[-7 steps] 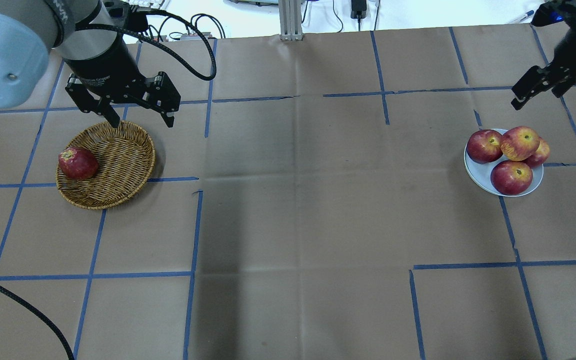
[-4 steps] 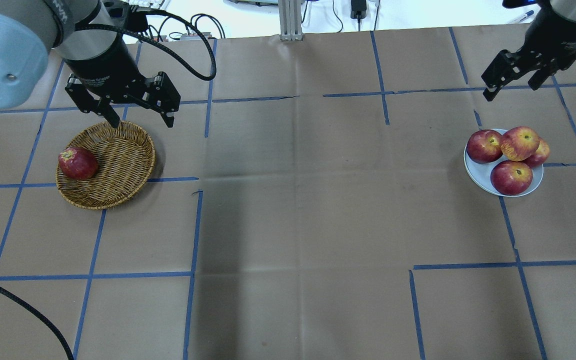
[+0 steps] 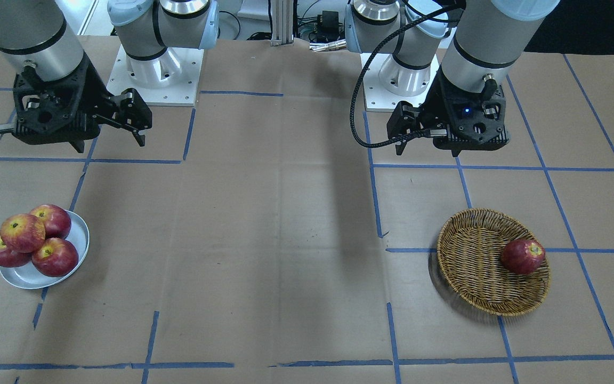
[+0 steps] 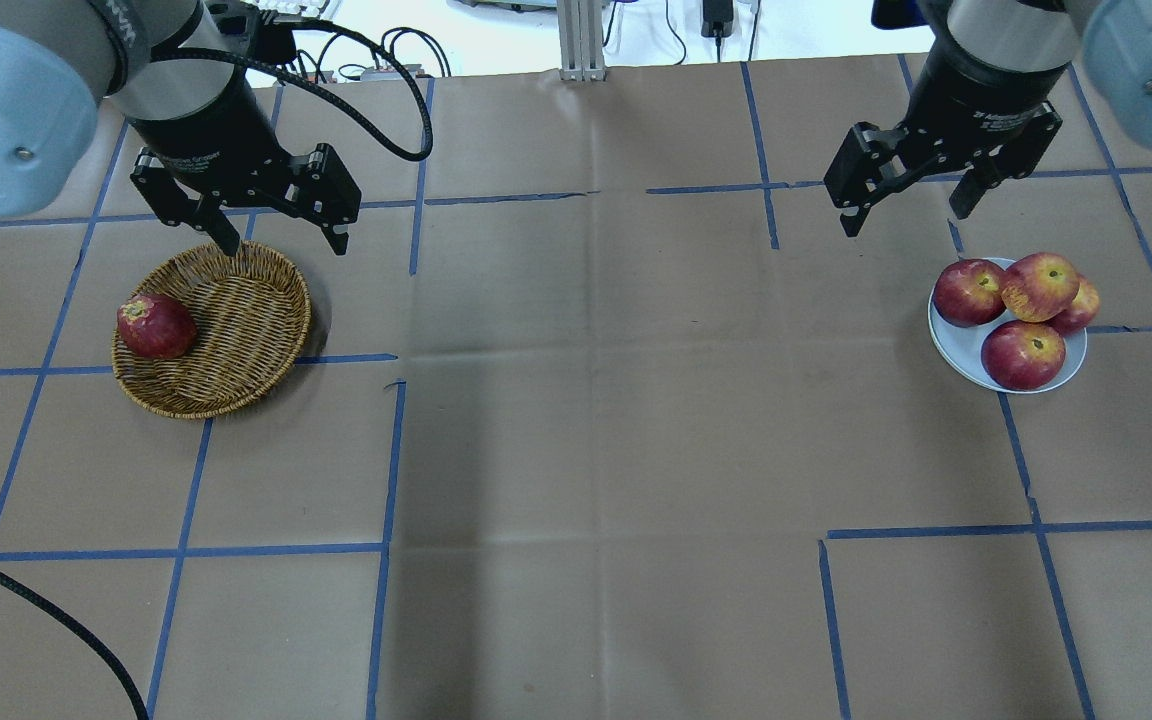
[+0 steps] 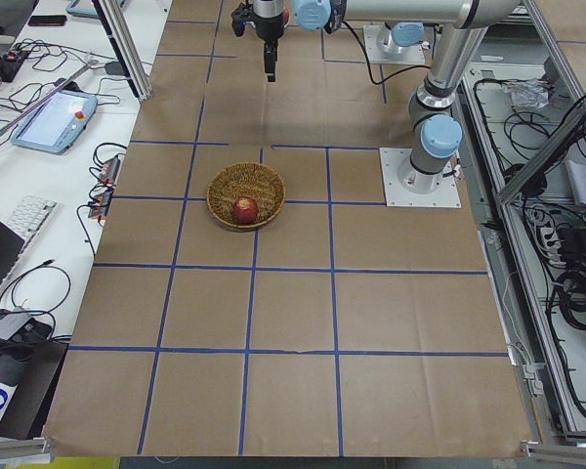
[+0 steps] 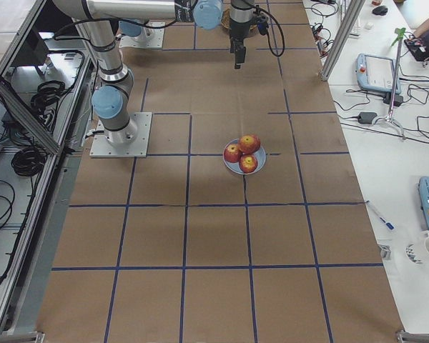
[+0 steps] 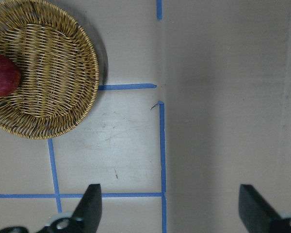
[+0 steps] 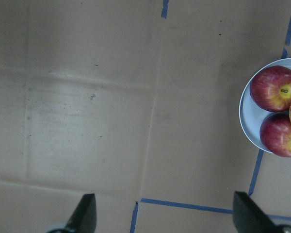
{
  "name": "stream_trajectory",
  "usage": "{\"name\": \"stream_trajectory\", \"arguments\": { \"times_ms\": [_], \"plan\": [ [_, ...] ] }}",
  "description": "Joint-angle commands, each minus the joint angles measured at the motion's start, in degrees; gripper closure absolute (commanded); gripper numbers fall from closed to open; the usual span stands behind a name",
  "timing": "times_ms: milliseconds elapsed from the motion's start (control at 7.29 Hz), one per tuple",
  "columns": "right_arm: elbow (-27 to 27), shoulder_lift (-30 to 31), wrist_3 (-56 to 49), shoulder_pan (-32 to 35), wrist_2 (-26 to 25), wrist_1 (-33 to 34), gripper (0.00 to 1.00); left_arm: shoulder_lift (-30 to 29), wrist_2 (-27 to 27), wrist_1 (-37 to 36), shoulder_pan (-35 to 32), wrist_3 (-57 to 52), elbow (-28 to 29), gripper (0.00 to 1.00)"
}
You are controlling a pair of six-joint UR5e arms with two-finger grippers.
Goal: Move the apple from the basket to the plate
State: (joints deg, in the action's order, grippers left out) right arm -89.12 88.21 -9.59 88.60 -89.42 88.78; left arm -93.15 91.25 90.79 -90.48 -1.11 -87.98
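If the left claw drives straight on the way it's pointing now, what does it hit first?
Most likely the bare table beside the basket, near the blue tape corner. The open left claw points down past the basket rim, missing the apple, though depth is hard to judge.

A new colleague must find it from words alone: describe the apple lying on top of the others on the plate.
On the brown-papered table, look to the robot's right side for the pale plate heaped with four apples. The apple rests on top of three darker apples; its wide yellow-orange blush makes it lighter than those deep-red neighbours.
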Motion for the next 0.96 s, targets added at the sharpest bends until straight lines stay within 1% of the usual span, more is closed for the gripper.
{"name": "stream_trajectory", "arguments": {
  "times_ms": [0, 823],
  "plan": [
    [-2.5, 0.4, 0.9, 0.8, 0.0, 0.9, 0.0, 0.0, 0.0, 0.0, 0.0, 0.1, 0.0, 0.01],
    [-1.9, 0.4, 0.8, 0.7, 0.0, 0.8, 0.0, -0.2, -0.3, 0.0, 0.1, 0.5, 0.1, 0.01]
  ]
}}
